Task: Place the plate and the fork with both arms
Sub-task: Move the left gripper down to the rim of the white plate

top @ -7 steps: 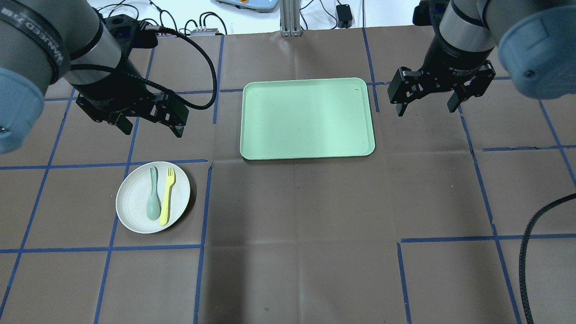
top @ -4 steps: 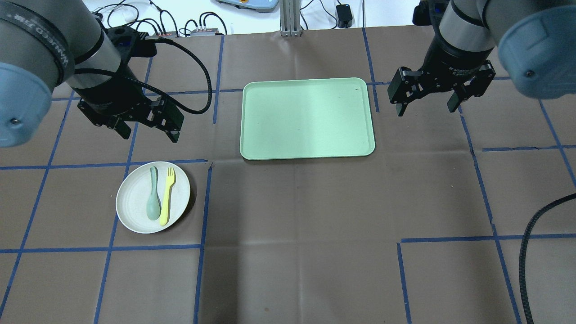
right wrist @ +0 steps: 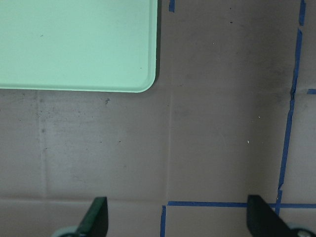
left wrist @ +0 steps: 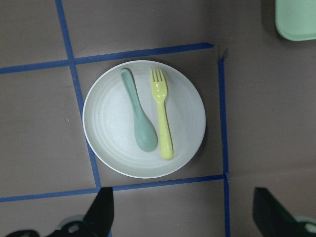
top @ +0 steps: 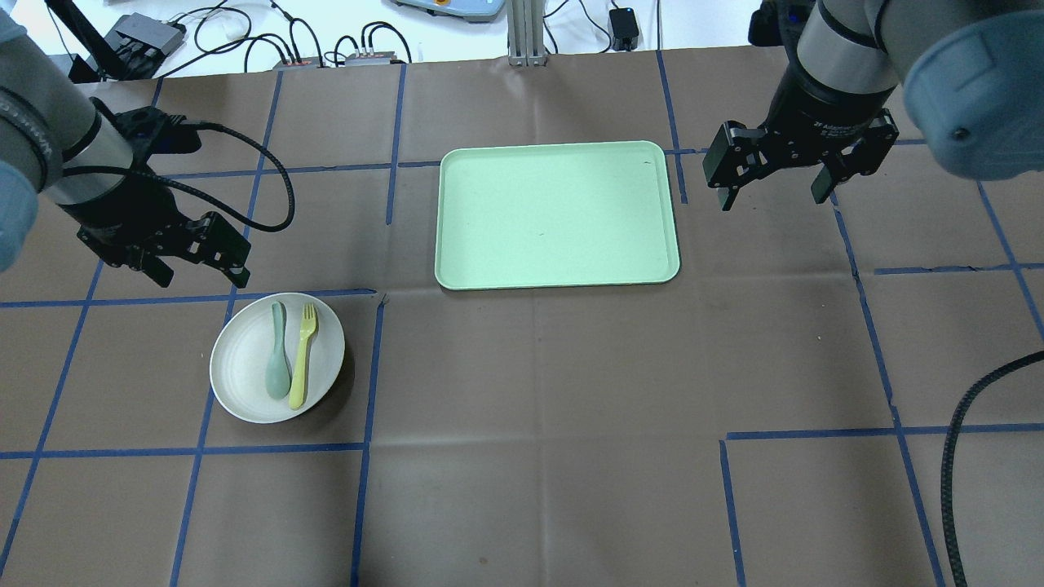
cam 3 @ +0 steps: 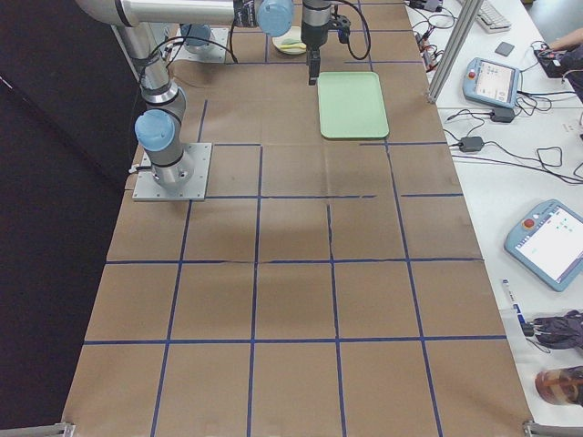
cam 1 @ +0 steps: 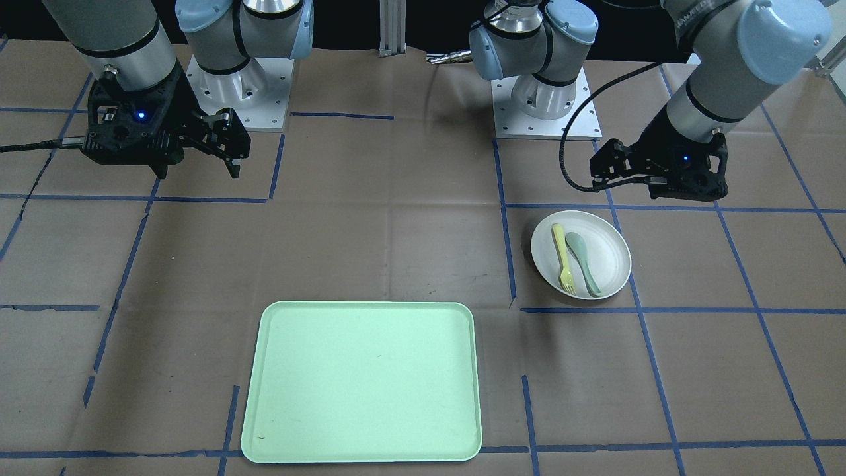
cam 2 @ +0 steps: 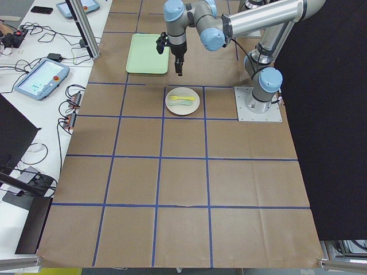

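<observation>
The off-white plate lies on the table's left half, with the pale-yellow fork and a grey-green spoon side by side on it. My left gripper is open and empty, hovering high above the plate. The left wrist view shows the plate and fork below its open fingers. My right gripper is open and empty, hovering right of the tray. In the front-facing view the plate sits below the left gripper.
A mint-green rectangular tray lies empty at the table's far middle; its corner shows in the right wrist view. A black cable hangs at the right front. The two arm bases stand at the robot's edge of the table.
My left gripper has moved left and a little toward the plate, still open. The right arm, the plate, the fork and the spoon have not moved.
</observation>
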